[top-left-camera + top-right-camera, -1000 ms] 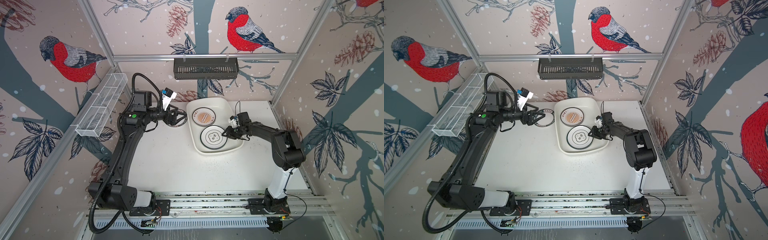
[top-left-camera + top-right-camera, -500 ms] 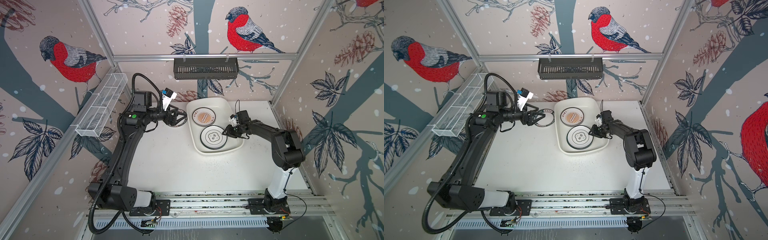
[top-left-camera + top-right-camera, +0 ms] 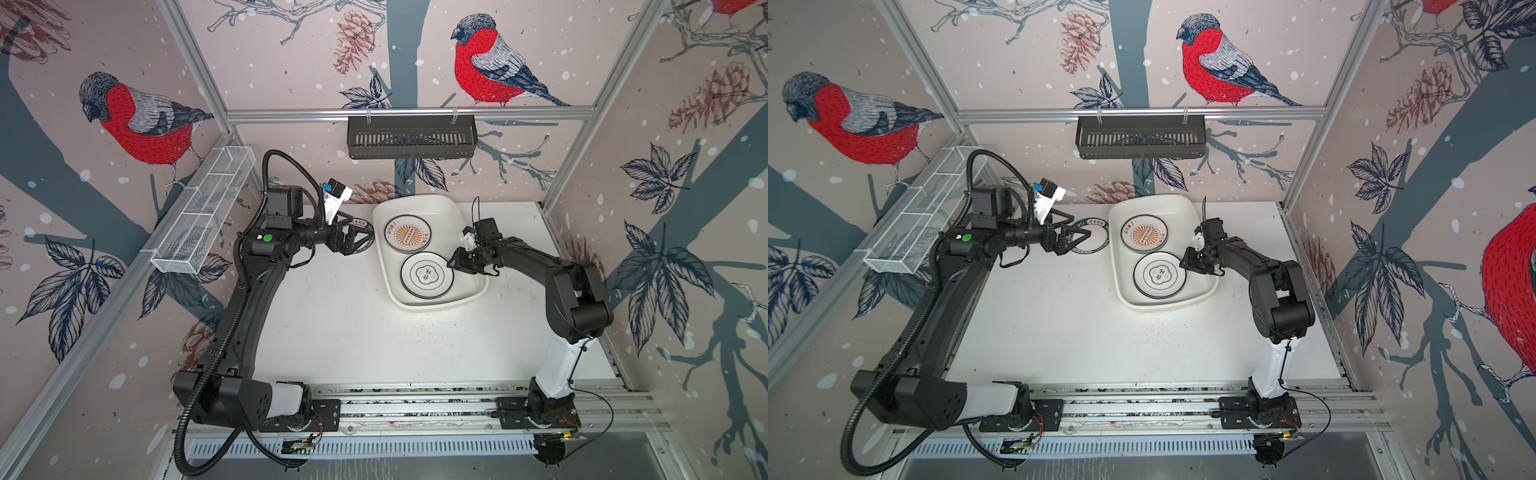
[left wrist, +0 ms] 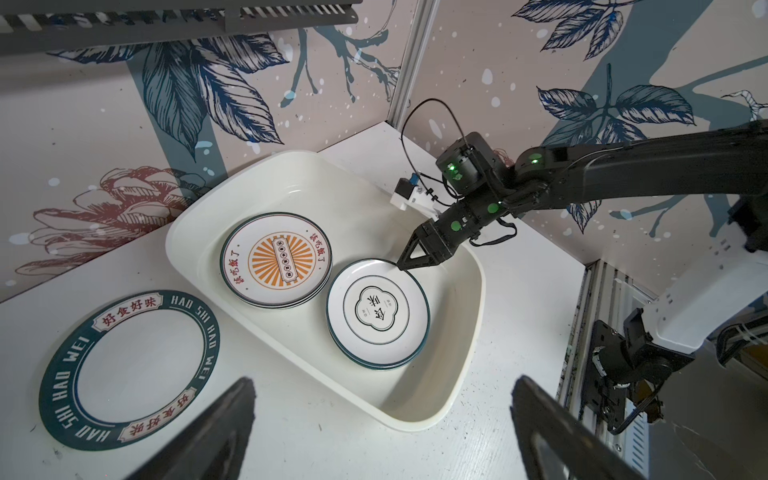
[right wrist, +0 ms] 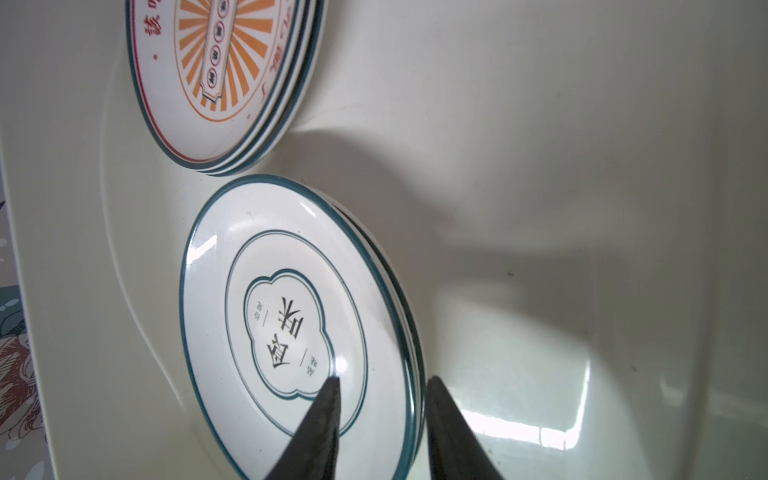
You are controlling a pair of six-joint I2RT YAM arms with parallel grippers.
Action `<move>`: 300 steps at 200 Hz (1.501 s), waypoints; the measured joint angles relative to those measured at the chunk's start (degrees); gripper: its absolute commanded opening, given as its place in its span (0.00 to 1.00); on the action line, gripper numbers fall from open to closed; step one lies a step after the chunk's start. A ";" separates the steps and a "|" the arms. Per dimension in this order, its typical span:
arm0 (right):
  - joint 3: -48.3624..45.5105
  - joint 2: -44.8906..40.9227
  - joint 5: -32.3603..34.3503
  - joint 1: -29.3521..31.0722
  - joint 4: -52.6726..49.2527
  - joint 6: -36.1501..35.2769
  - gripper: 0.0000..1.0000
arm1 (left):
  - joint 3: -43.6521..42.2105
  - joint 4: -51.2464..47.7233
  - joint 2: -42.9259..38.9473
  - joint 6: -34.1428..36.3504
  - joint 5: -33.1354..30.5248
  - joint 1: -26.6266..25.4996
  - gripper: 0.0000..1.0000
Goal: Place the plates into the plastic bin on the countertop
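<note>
The plastic bin (image 3: 415, 203) (image 3: 1150, 200) stands at the back of the countertop (image 3: 353, 332). It holds two stacks of plates, one topped by an orange sunburst plate (image 3: 407, 235) (image 4: 276, 262) and one by a quatrefoil plate (image 3: 426, 274) (image 5: 291, 324). My right gripper (image 3: 451, 262) (image 5: 382, 380) is open a little, its fingers straddling that top plate's rim. A teal-rimmed plate (image 3: 1100, 245) (image 4: 129, 370) lies on the countertop left of the bin. My left gripper (image 3: 1077, 237) (image 4: 382, 415) hovers over it, open wide and empty.
A black slotted basket (image 3: 411, 137) hangs on the back wall. On the left wall sits a white wire-mesh tray (image 3: 203, 216). Aluminium rails (image 3: 415, 407) carrying both arm bases edge the front of the countertop.
The left gripper's jaws have spread wider over the teal-rimmed plate. The right gripper's fingers have eased apart slightly at the quatrefoil plate's rim. Neither arm has moved much.
</note>
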 measured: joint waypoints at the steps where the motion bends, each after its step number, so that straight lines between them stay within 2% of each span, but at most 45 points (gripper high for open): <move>1: 0.02 -0.09 0.11 0.00 0.00 0.00 0.36 | -0.04 0.07 0.00 0.00 -0.04 0.00 0.95; 36: 1.51 -1.03 0.81 0.37 0.04 0.17 0.35 | -1.60 2.29 0.04 -1.73 -3.28 0.00 0.95; 74: 1.53 -1.36 1.53 0.87 1.95 0.61 0.33 | -5.77 6.73 0.24 -6.95 -10.47 0.00 0.96; 116: -0.94 -3.21 1.60 1.49 5.40 3.10 0.32 | -13.31 12.63 2.43 -16.87 -15.58 0.31 0.97; 137: -2.47 -5.29 1.46 1.70 6.36 3.63 0.32 | -16.63 15.56 2.89 -22.18 -20.20 0.66 0.96; 169: -4.42 -9.75 0.50 3.39 7.65 5.25 0.32 | -19.06 19.08 6.34 -28.74 -22.12 4.39 0.92; 218: -8.28 -17.46 0.68 5.79 8.70 7.58 0.31 | -14.93 18.84 17.44 -33.18 -19.21 10.27 0.89; 263: -12.09 -23.89 1.90 7.08 9.79 9.33 0.31 | -8.26 15.98 26.10 -32.81 -19.26 12.13 0.89; 300: -14.88 -28.41 3.17 7.45 9.88 10.56 0.31 | -3.89 14.75 32.50 -29.59 -19.91 12.87 0.87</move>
